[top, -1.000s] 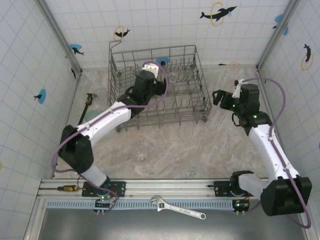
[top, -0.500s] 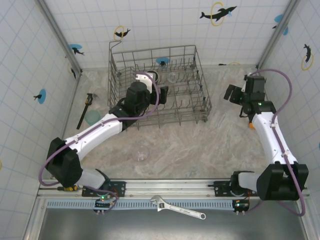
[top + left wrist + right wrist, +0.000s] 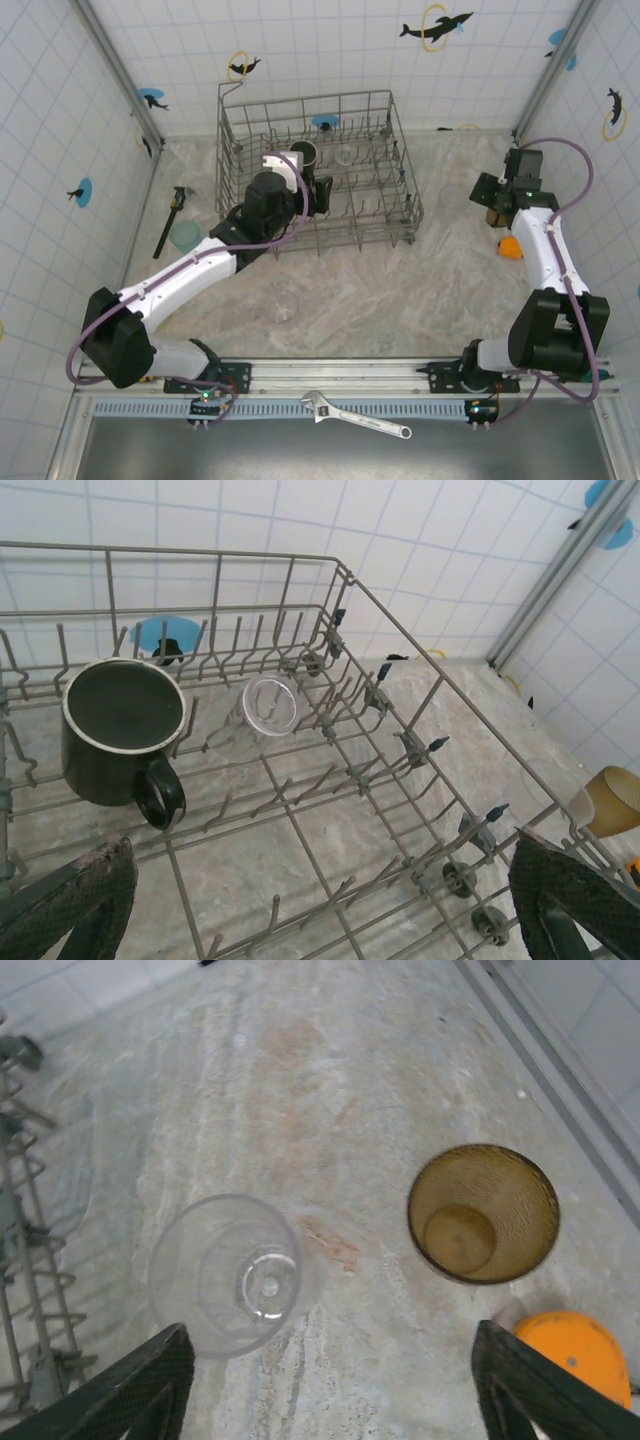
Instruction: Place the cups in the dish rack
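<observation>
The dish rack (image 3: pixel 318 170) stands at the far middle of the table, with a black mug (image 3: pixel 120 730) and a small glass (image 3: pixel 268 702) already inside. My left gripper (image 3: pixel 320 915) hangs over it, fingers spread wide and empty. The right gripper (image 3: pixel 335 1390), also spread with nothing between, looks down on two upright cups to the right of the rack: an amber tumbler (image 3: pixel 483 1213) toward one finger and a clear tumbler (image 3: pixel 228 1272) toward the other. Their axes are vertical, and I judge the right arm nearer. An orange ball (image 3: pixel 575 1355) lies near the amber one. I can read no label or writing.
</observation>
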You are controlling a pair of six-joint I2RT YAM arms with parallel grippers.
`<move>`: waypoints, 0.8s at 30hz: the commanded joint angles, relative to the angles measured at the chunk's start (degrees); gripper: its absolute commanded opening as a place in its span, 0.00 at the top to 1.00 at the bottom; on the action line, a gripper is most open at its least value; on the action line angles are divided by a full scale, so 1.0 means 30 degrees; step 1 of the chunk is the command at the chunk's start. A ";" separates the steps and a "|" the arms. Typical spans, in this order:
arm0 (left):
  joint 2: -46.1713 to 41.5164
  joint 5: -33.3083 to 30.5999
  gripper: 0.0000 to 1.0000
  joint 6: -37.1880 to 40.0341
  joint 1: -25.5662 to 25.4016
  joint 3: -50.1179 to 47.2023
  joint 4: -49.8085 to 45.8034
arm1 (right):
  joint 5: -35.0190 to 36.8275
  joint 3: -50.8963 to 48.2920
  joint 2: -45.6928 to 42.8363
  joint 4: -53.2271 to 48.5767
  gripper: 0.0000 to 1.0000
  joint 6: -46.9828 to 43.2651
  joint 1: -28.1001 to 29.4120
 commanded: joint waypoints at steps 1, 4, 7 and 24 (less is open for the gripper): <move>-0.0505 -0.0456 0.03 -0.0126 -0.0111 -0.0267 0.0140 | 0.0342 0.0794 0.0518 0.0168 0.32 -0.0303 -0.0391; -0.0534 -0.0361 0.03 -0.0161 -0.0111 -0.0331 0.0057 | 0.0017 0.1070 0.0979 0.0281 0.39 -0.0157 -0.0814; -0.0483 -0.0319 0.03 -0.0192 -0.0111 -0.0359 0.0047 | 0.0000 0.1512 0.1621 0.0354 0.46 -0.0116 -0.1048; -0.0643 -0.0436 0.03 -0.0275 -0.0111 -0.0530 -0.0454 | -0.1621 0.6039 0.7640 -0.1474 0.58 -0.0086 -0.2215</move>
